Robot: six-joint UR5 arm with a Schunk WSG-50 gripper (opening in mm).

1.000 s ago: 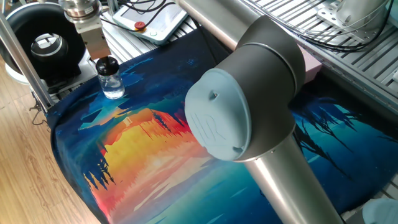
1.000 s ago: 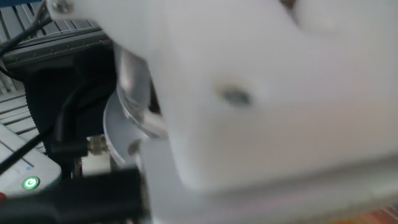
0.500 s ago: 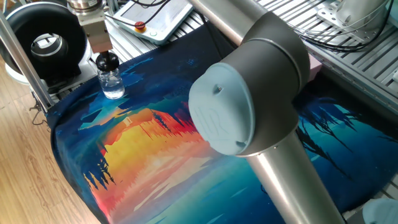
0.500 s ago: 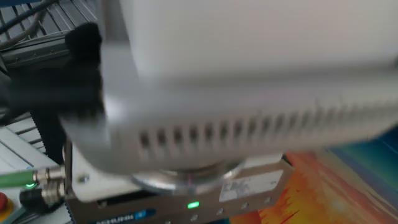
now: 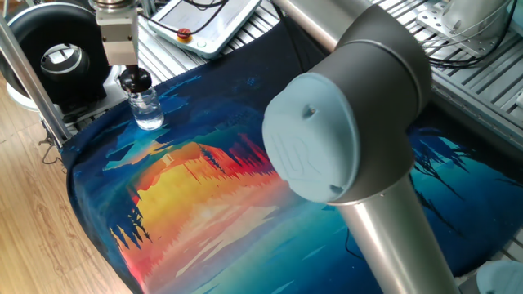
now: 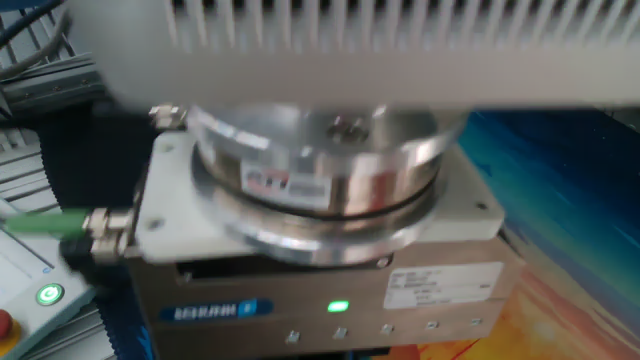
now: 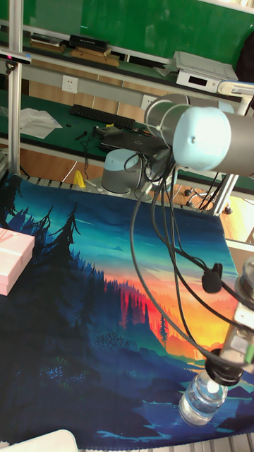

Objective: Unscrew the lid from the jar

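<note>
claw [image 5: 124,65]: mine, closed on the lid [image 5: 135,81]; grip state — holding it
jar [image 5: 147,113]: upright on painted cloth [image 5: 196,188], near its edge; lid just off neck

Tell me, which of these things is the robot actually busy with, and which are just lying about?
In use:
the jar
the lid
the gripper, holding the lid

Lying about:
pink box
black ring-shaped device
control pendant

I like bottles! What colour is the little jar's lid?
Black lid, best seen in one fixed view.
</note>
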